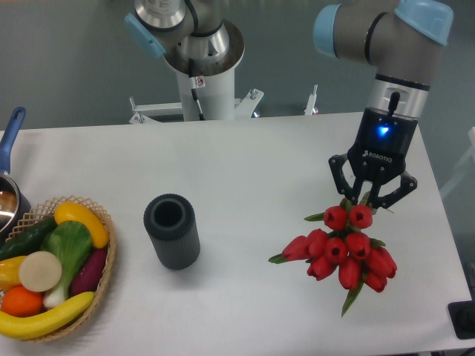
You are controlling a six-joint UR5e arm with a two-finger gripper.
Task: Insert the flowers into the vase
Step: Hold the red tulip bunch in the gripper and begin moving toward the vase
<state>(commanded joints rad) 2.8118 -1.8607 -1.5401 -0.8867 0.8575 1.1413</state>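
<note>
Far left edge: pot (9,194) with blue handle, partly out of frame. Just below it, wicker basket (104,267) on the table (245,156), packed with produce: yellow pepper, cucumber, leafy green, purple item, pale round slice, orange, banana along the front rim.

Right of the basket, apart from it: vase (172,231), dark grey, ribbed sides, thick round rim. Stands on the table, mouth open to the camera. Nothing in it.

Behind, top centre: arm base on white pedestal at the table's far edge.

Right side: arm comes in from the upper right, blue-capped joint at top, wrist pointing down at a slant. Blue light lit on the wrist housing. Gripper (370,202) hangs tilted, fingers spread partway, tips angled inward at the top of the flowers (345,252). Stem end of the bunch sits between the fingers, hidden behind the top buds; whether the pads actually press the stems, cannot tell.

Flowers: red tulip buds clustered directly below the gripper, heads fanning down and toward the camera, green leaves poking out left and at the bottom. Whether the bunch rests on the table or hangs lifted, cannot tell. Bunch is well apart from the vase, off to its right, with bare table between.
</note>
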